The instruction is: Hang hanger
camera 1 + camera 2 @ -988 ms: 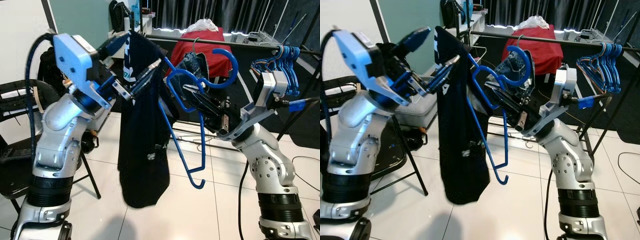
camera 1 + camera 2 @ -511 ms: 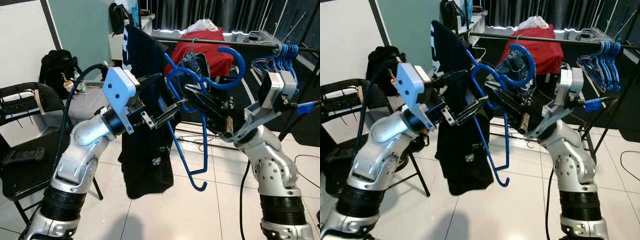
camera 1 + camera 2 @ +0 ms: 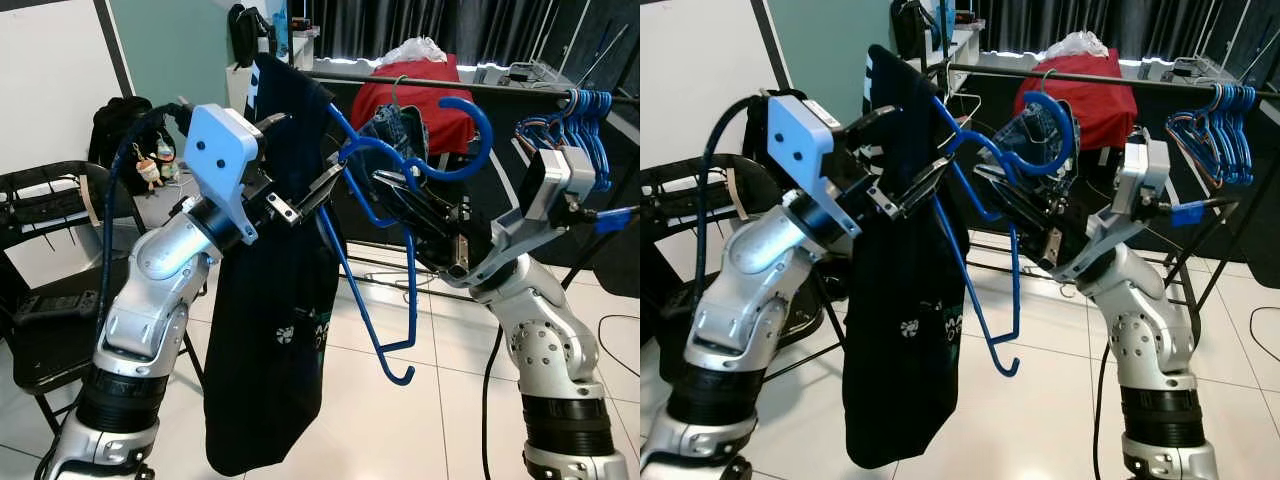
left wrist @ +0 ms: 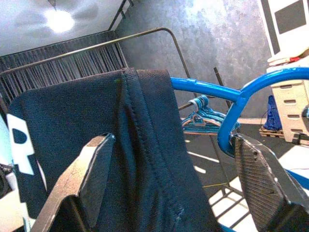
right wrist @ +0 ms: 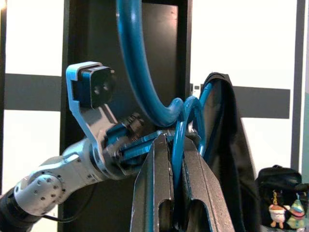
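Hanger (image 3: 372,250): curved blue plastic, clamped by right end effector (image 3: 385,184) | dark knit garment (image 3: 275,300): between spread left end effector (image 3: 300,195) fingers

Glossy blue plastic hanger (image 3: 400,190), matt dark woven cloth garment (image 3: 270,330), shiny white floor tiles (image 3: 400,420).

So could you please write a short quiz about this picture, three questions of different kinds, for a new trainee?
1. True or false: the right tool is shut on the blue hanger.
2. What hangs over the hanger's left end? A) a red towel B) a dark garment C) a white bag
3. Fill in: the bunch of spare blue hangers hangs on the ____.

Key:
1. True; the right wrist view shows its fingers clamped on the hanger's neck.
2. B; the dark garment, with the open left tool around it.
3. Rail.
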Available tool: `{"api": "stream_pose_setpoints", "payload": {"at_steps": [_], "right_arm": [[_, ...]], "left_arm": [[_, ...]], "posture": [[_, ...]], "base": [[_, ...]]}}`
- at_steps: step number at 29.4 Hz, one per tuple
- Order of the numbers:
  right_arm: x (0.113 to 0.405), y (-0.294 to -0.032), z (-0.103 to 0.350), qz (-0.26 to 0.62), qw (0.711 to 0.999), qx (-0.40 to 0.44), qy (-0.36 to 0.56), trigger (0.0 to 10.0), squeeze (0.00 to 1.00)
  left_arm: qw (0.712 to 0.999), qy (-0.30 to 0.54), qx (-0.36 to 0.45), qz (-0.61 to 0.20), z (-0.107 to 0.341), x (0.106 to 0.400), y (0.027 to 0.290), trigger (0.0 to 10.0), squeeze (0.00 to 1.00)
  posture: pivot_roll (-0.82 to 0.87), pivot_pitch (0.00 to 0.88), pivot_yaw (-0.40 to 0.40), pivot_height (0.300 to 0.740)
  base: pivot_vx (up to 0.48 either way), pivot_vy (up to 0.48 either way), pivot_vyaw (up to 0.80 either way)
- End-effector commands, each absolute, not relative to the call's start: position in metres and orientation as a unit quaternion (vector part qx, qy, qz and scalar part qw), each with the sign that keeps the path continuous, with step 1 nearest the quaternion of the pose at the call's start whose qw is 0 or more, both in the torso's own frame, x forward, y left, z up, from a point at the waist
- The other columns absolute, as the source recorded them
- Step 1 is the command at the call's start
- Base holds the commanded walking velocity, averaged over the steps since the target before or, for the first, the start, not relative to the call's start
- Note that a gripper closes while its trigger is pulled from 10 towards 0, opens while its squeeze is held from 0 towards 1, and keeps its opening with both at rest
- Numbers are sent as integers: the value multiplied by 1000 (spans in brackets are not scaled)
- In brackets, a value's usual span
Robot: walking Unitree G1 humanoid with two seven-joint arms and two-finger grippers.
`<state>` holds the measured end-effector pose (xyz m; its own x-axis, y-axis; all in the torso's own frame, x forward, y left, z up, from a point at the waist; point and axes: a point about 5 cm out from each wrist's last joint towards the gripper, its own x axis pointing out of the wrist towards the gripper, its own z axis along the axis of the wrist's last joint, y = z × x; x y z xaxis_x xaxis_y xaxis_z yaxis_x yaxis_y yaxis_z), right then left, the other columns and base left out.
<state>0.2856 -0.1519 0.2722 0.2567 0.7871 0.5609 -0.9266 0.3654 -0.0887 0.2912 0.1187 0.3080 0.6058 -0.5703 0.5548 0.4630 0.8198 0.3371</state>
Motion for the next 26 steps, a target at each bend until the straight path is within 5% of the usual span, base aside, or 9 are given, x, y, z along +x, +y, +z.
{"api": "stream_pose_setpoints", "payload": {"at_steps": [1, 13, 26], "right_arm": [[282, -163, 282, 537, 779, 129, -298, 10000, 0], [279, -168, 292, 547, 766, 131, -311, 10000, 0], [275, -171, 292, 546, 767, 129, -312, 10000, 0]], "left_arm": [[904, -333, 76, -256, 308, 289, 133, 10000, 0], [932, -286, 62, -214, 287, 290, 131, 10000, 0], [922, -253, -3, -293, 280, 283, 105, 10000, 0]], "posture": [[-13, 0, -6, 736], [-12, 0, -17, 736], [-19, 0, -3, 736]], "base": [[0, 0, 0], [0, 0, 0], [0, 0, 0]]}}
